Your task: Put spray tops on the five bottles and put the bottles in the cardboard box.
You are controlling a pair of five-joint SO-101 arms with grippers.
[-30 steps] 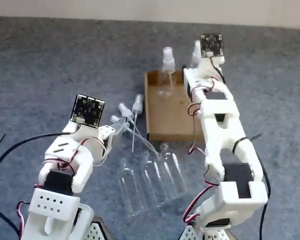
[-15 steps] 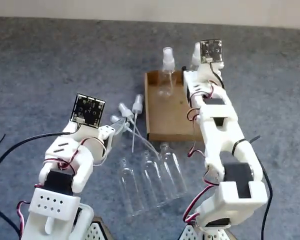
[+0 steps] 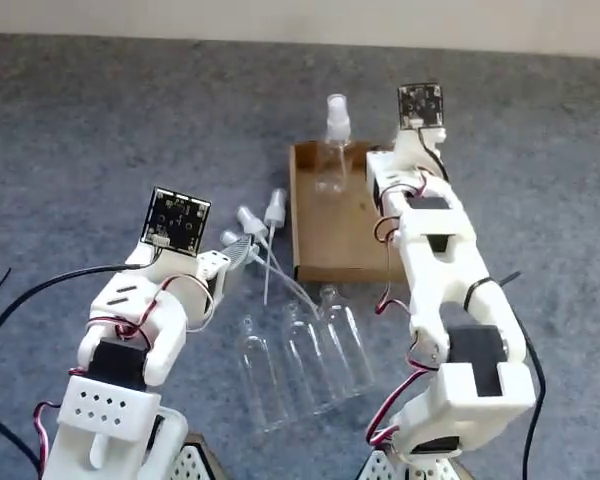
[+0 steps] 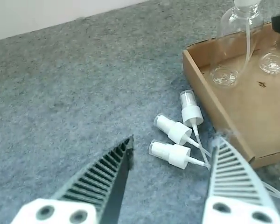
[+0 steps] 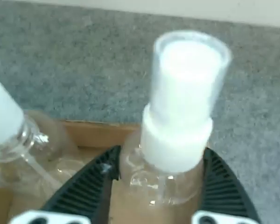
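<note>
Grey carpeted tabletop (image 3: 130,120), 2 arms side by side. Upright in the far right corner of the cardboard box (image 3: 335,235): a capped bottle (image 5: 177,112), long axis vertical, base apparently on or just above the box floor. Being released at the shoulder, by the look of it, by the right gripper (image 5: 161,157), jaws opening on both sides. Just beside it but apart, in the far left corner: a second capped bottle (image 3: 332,150), standing free. Likely next: drawing straight up, clear of both tops, with little room toward the neighbour. Outside the box wall on the left arm's side, on the carpet: 3 loose spray tops (image 4: 177,133), dip tubes trailing back toward the arms. Above them, the left gripper (image 4: 173,143), jaws wide apart and holding nothing, far nearer to those tops than the right arm. Closer to the arms' bases: 3 uncapped bottles (image 3: 305,355) lying side by side, necks toward the box.
</note>
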